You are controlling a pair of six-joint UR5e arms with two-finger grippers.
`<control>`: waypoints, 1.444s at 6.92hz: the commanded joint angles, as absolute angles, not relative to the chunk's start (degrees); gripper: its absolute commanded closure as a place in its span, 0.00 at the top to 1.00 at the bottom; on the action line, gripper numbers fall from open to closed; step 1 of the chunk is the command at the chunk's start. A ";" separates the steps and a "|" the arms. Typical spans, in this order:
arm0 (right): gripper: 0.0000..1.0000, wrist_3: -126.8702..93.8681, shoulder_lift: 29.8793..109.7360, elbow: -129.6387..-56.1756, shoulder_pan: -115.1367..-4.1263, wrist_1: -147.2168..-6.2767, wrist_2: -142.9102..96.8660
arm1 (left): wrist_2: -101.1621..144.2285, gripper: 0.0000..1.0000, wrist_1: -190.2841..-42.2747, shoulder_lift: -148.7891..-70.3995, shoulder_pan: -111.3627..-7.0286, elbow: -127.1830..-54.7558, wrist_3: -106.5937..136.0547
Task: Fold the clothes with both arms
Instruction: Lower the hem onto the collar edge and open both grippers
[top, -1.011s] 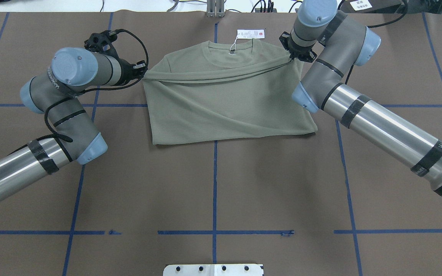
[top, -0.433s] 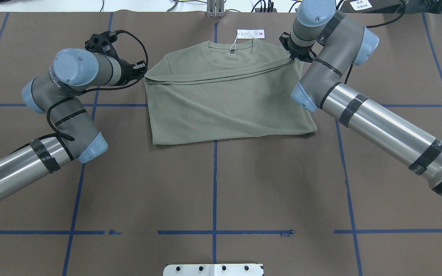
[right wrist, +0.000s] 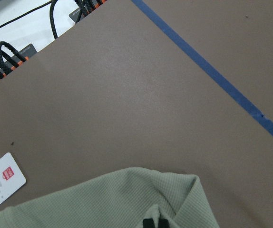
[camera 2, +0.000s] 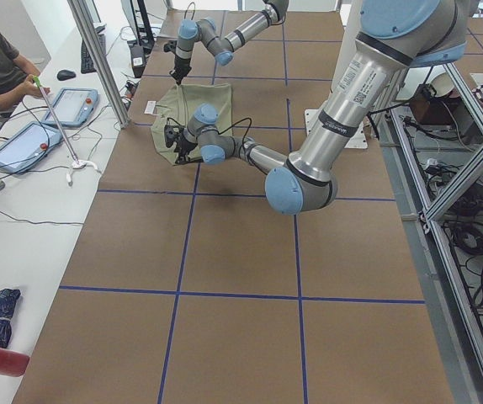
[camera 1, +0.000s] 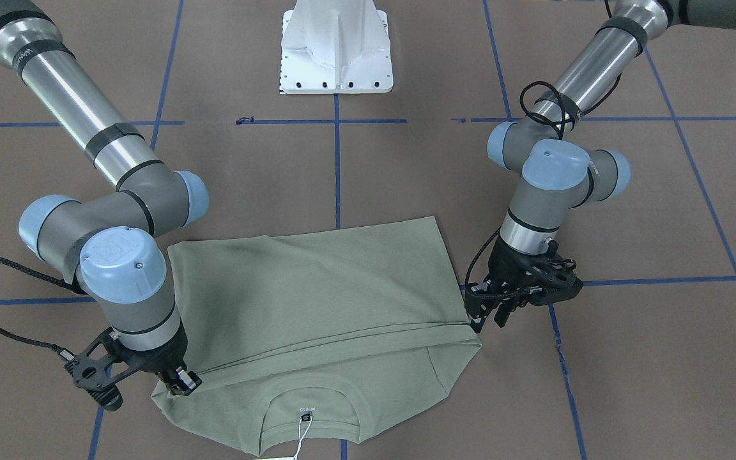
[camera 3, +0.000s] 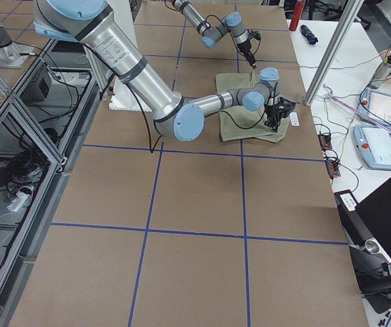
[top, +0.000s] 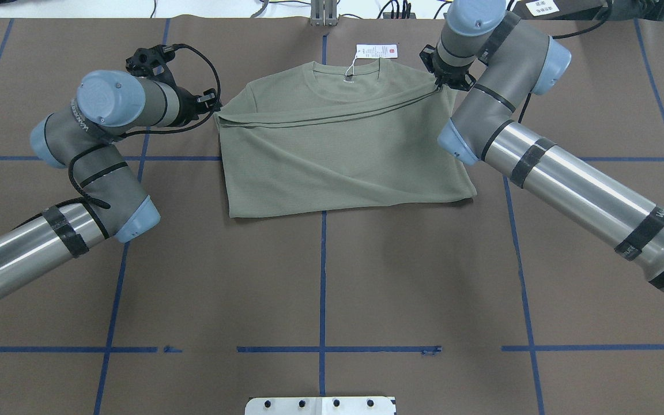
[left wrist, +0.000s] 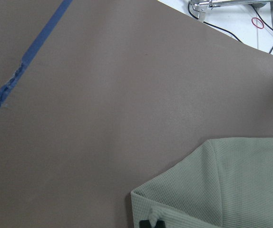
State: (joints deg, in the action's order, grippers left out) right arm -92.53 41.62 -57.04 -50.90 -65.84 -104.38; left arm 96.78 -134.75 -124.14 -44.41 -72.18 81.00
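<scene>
Shirt [top: 343, 155]: one; arms [top: 15, 253] [top: 585, 196]: two.

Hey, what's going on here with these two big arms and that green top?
A robot is folding a green shirt on a brown table. Its left gripper is opening at one end of the shirt's lower edge and its right gripper pinches the other end, which is doubled up over the chest and stretched between them just below the collar. The white hang tag lies on the table beyond the neck. Both grippers sit low near the table and only the right still holds on, so this fold looks nearly laid down.
</scene>
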 commanded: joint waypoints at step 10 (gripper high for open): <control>0.69 -95.76 60.56 -82.97 -49.68 -65.84 -113.38 | 98.17 0.58 -134.65 -123.22 -44.65 -74.88 81.04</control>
